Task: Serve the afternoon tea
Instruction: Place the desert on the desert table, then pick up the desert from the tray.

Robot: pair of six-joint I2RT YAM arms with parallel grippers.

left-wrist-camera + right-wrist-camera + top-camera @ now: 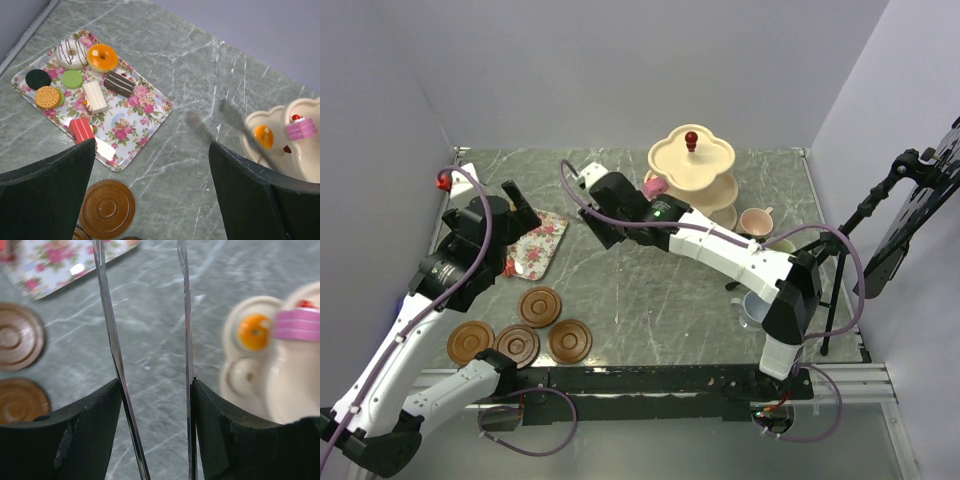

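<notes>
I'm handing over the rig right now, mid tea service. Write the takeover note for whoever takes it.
Left gripper: open, empty, above the floral tray.
Right gripper: part open, holding the metal tongs, nothing seen in them, between tray and stand.
Done: pink cake and orange cake are on the tiered stand.
Left: the other cakes lie on the tray. Four saucers are bare at near left. The mugs are grouped right of the stand, partly hidden by the right arm, none on a saucer.
</notes>
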